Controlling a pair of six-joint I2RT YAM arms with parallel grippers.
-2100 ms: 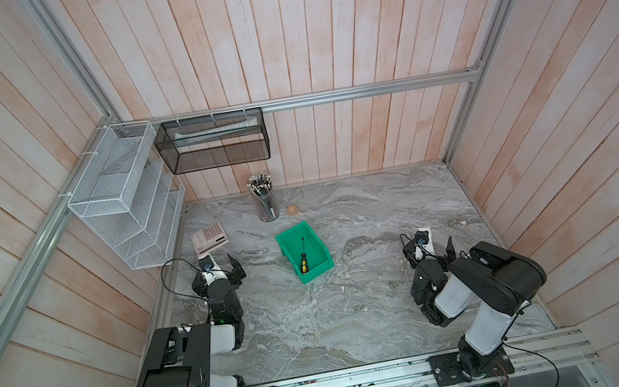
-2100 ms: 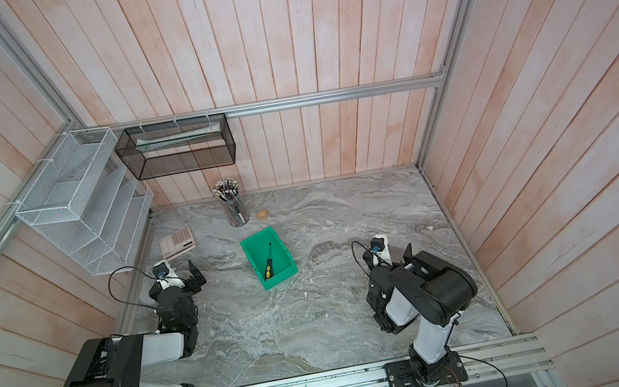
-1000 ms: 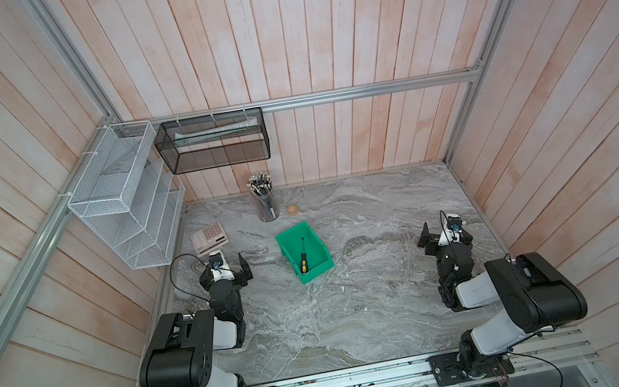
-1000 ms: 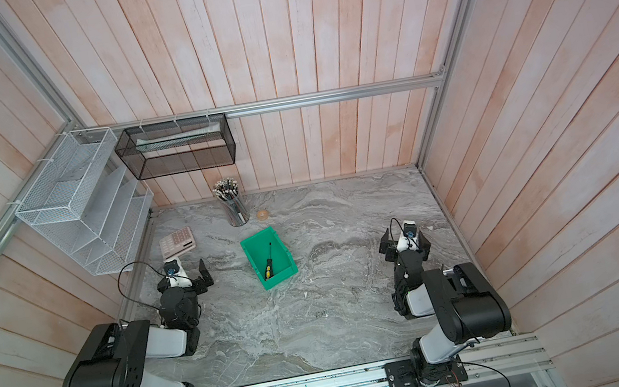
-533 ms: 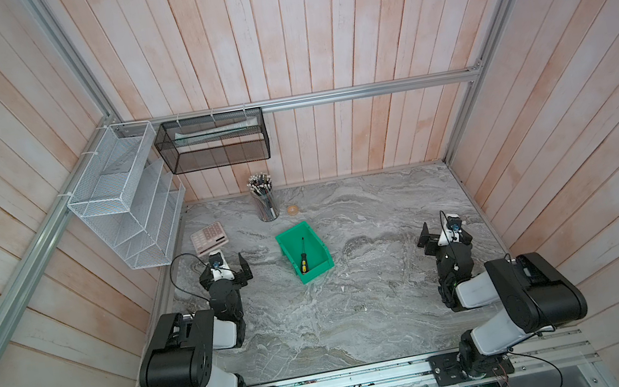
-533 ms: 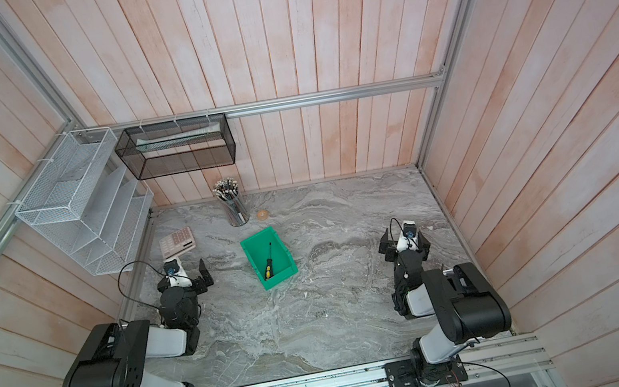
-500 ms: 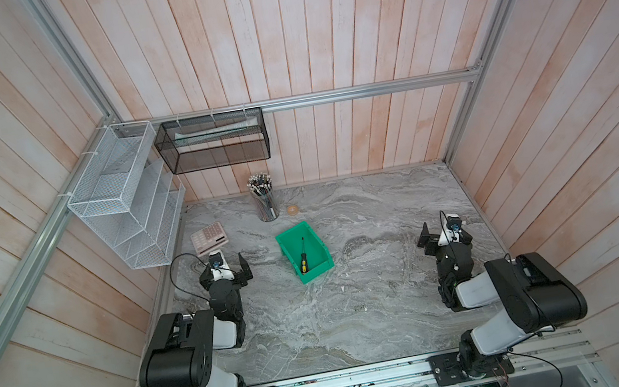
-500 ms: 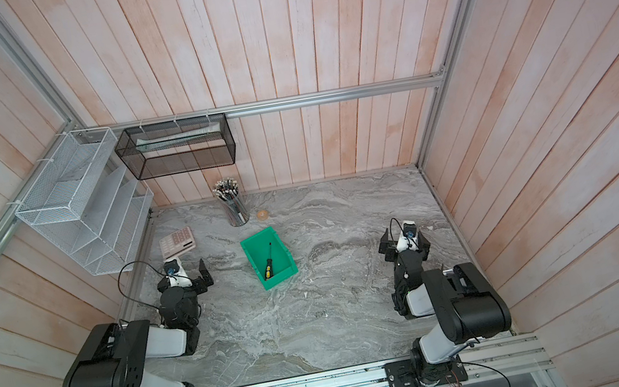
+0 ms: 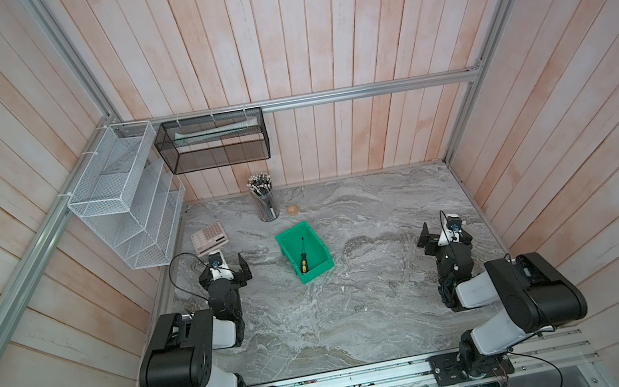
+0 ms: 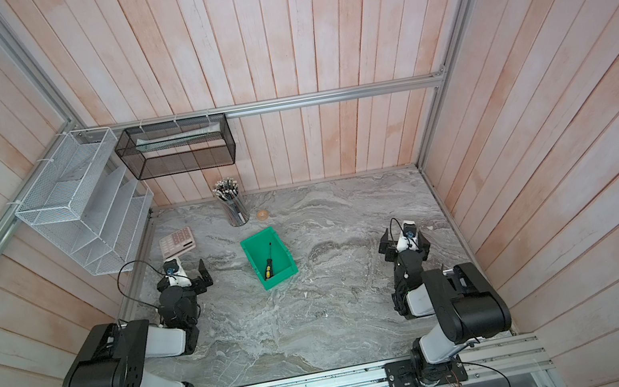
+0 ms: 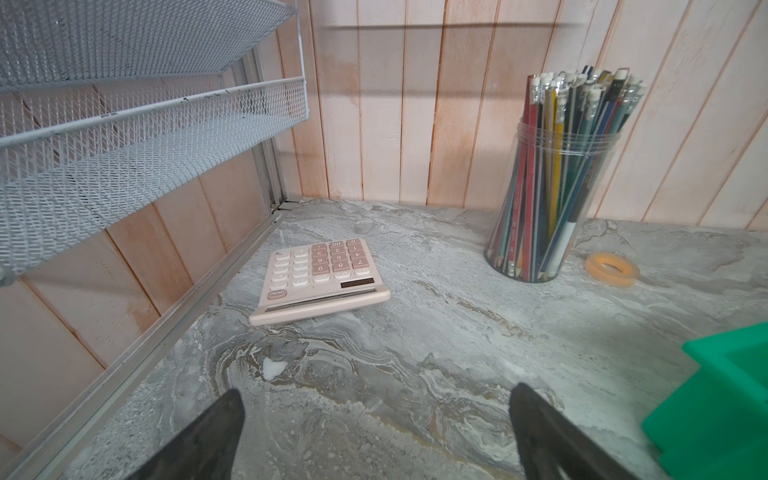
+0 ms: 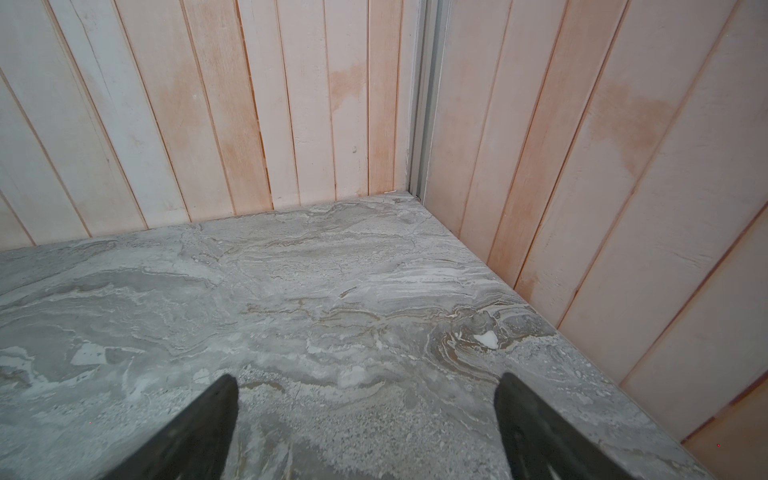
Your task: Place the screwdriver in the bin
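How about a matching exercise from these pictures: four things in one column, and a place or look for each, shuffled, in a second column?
Column one:
1. screwdriver
2. calculator
3. tape roll
4. pencil jar

Column two:
A. clear, standing upright
B. lying inside the green bin
C. pink, flat beside the white wire rack
D. orange-tinted ring, flat on the table

Pairs: 1-B, 2-C, 3-D, 4-A.

Mock office desk [image 9: 364,202] in a robot booth: calculator [image 9: 209,237], pencil jar [image 9: 265,205], wire rack [image 9: 125,207].
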